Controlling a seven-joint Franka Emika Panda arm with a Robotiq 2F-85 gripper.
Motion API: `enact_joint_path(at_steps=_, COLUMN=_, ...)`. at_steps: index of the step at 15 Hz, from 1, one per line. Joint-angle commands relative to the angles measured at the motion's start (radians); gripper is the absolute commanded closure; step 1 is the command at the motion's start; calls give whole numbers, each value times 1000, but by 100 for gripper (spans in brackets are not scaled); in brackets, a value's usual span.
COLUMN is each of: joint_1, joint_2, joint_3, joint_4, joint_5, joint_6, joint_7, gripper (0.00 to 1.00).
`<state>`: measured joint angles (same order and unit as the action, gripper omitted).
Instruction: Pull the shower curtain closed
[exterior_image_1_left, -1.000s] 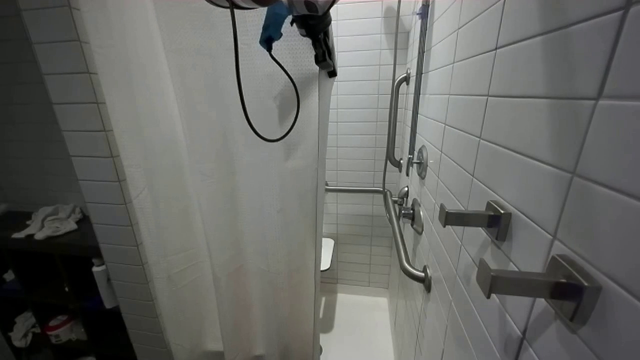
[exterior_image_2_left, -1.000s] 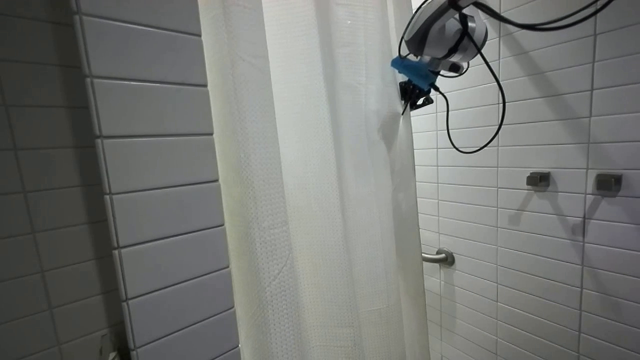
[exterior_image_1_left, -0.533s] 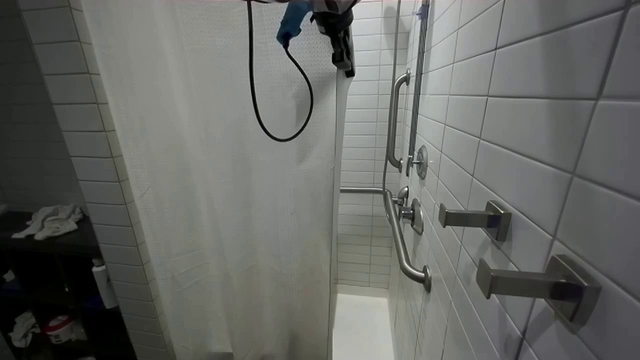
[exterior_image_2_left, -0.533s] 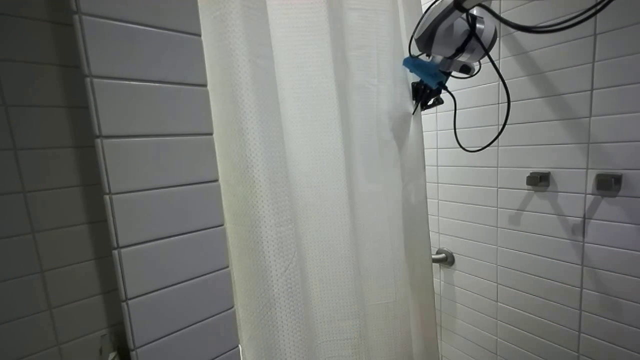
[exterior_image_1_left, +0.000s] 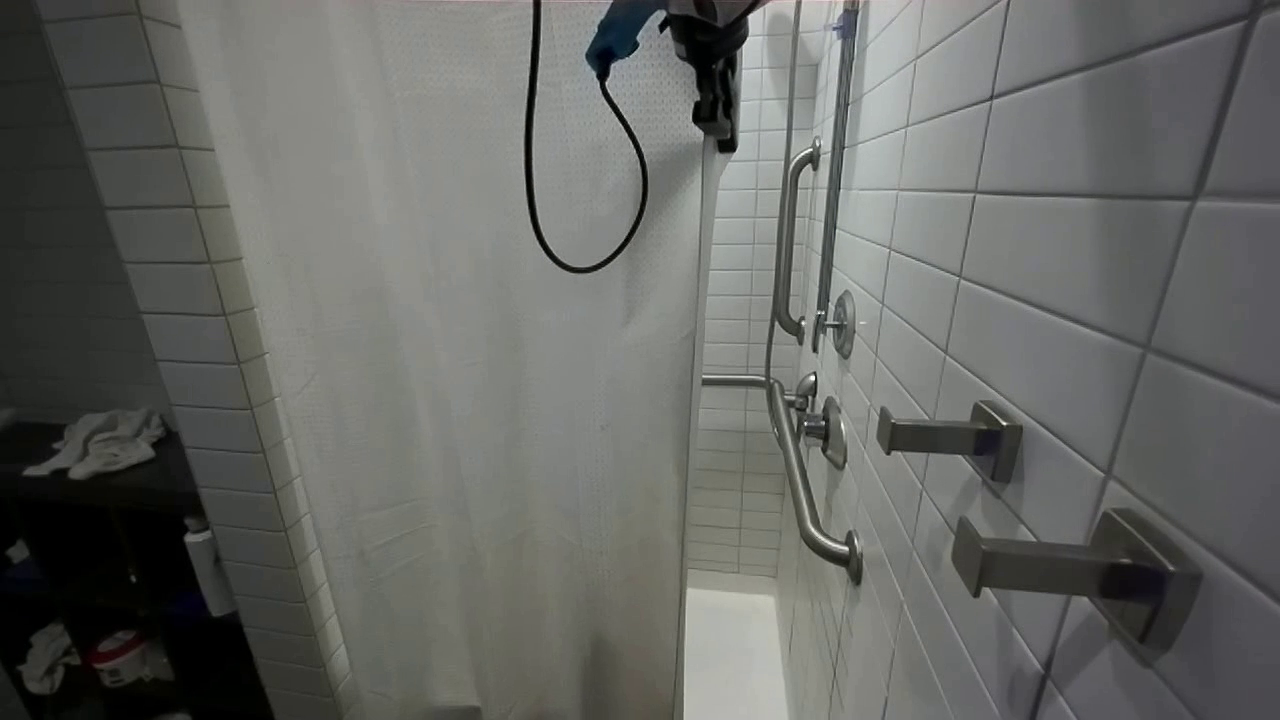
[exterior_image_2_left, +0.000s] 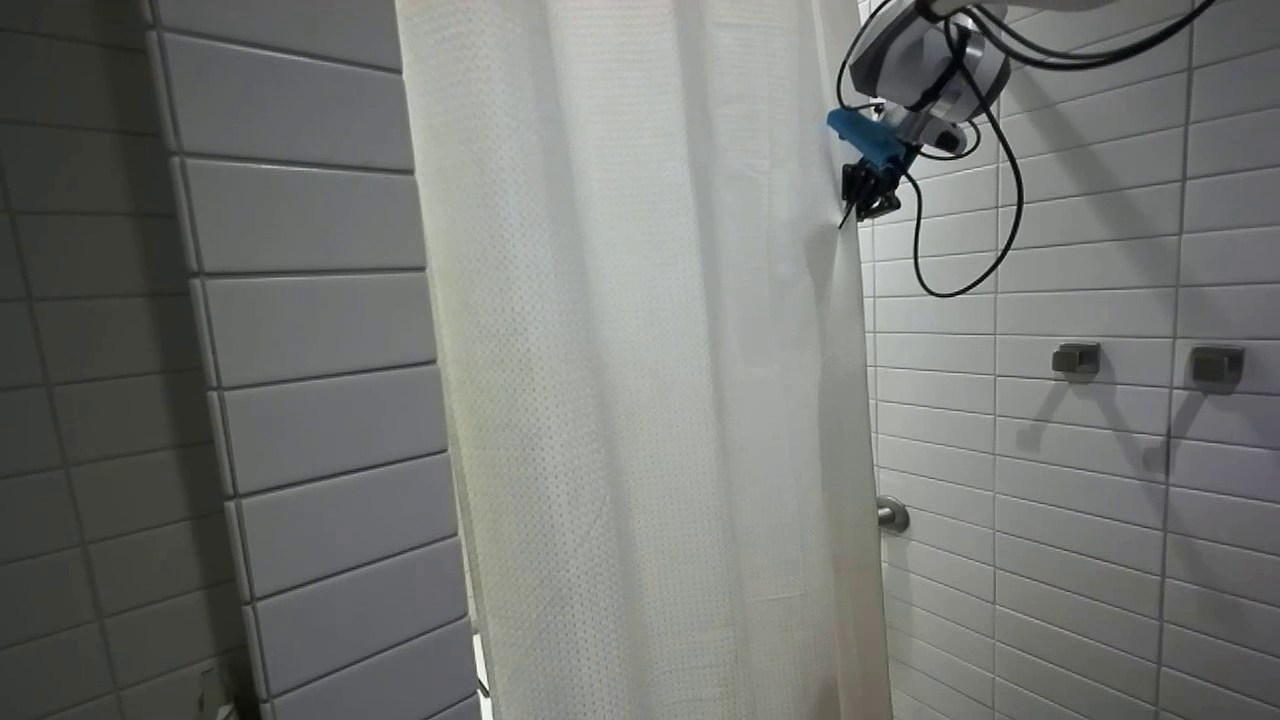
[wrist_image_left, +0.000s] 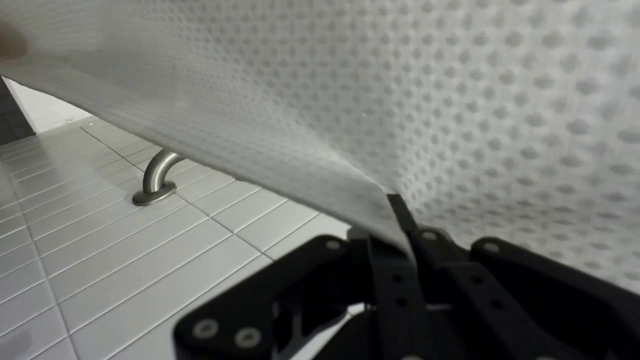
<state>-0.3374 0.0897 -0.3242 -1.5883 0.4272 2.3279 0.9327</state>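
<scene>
Wrist view: my fingers are pinching the edge of the curtain, its sheet spreading from 10 through 12 to 3 o'clock, with a metal bar at 9 o'clock. In both exterior views I have drawn that edge towards 3 o'clock over the last second, and the strip of shower floor, between 5 and 6 o'clock, has narrowed. I judge the job well along but unfinished: a gap remains between edge and side wall. In an exterior view, the curtain's opposite border now stands slightly clear of the wall end at 7 o'clock; much more pulling might widen that.
</scene>
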Motion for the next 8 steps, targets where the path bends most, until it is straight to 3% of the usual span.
enact_joint_path(at_steps=1, joint_1=-33, joint_2=62, joint_3=-14, joint_4=75, joint_5=46, joint_6=-68, joint_7=-1, gripper=100)
enact_joint_path(at_steps=8, joint_1=-69, joint_2=105, joint_3=-22, joint_4=137, joint_5=54, joint_6=-113, joint_7=9, gripper=100)
